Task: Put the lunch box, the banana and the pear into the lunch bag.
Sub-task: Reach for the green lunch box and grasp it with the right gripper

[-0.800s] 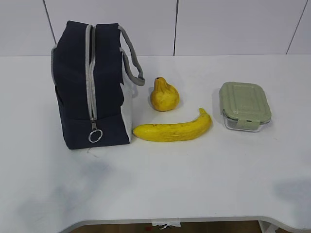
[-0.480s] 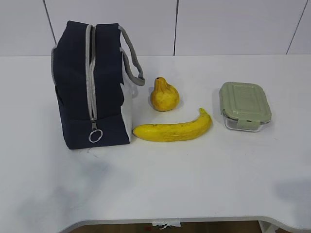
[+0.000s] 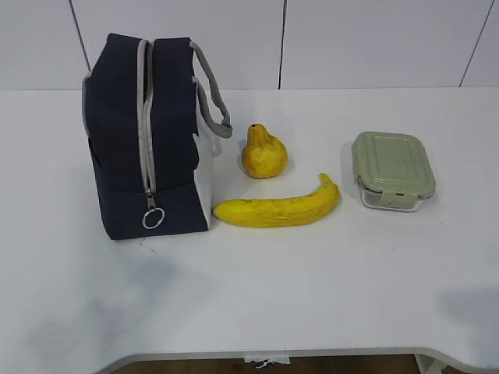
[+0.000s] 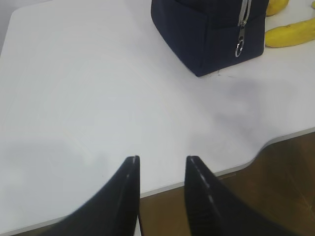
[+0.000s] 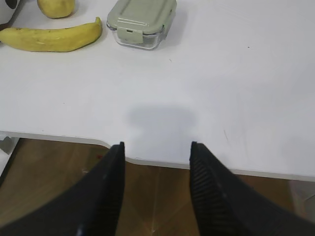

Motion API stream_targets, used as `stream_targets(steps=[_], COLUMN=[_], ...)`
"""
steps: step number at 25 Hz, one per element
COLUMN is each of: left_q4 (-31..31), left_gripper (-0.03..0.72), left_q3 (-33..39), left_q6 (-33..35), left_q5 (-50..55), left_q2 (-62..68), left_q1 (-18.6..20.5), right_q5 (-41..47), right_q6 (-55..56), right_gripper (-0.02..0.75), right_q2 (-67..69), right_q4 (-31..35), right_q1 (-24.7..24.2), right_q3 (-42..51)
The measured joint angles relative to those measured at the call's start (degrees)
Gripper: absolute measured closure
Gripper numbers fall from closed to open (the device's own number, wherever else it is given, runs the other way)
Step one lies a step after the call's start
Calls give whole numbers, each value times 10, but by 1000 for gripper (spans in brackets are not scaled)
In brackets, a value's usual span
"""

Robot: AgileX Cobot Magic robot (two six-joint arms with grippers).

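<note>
The navy lunch bag (image 3: 148, 136) stands at the left of the white table (image 3: 312, 273), its grey zipper open with the ring pull (image 3: 153, 219) low on the front. Right of it sits the yellow pear (image 3: 263, 153), and the banana (image 3: 277, 209) lies in front of the pear. The green-lidded lunch box (image 3: 391, 167) rests further right. My left gripper (image 4: 162, 158) hangs open and empty over the near table edge, well short of the lunch bag (image 4: 211, 29). Open and empty too, my right gripper (image 5: 157, 144) is at the front edge, far from the lunch box (image 5: 141, 22) and banana (image 5: 51, 38).
The table's front edge (image 3: 273, 354) curves inward near the middle, with brown floor (image 5: 157, 196) below. A white panelled wall (image 3: 351, 39) stands behind the table. Neither arm shows in the exterior view.
</note>
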Motion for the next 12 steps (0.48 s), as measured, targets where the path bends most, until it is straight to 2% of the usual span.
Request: stream_targets(steps=[5,12], left_q4=[0,0], left_gripper=[447,447], left_q3=[0,0], left_q6=[0,0], left_q5=[0,0], left_q2=[0,0], left_q1=[0,0], right_q5=[0,0], right_q6=[7,57], right_gripper=[403,402], right_q2=[13,140], right_q4=[0,16], right_q1=[0,0], right_q3=[-7,-15])
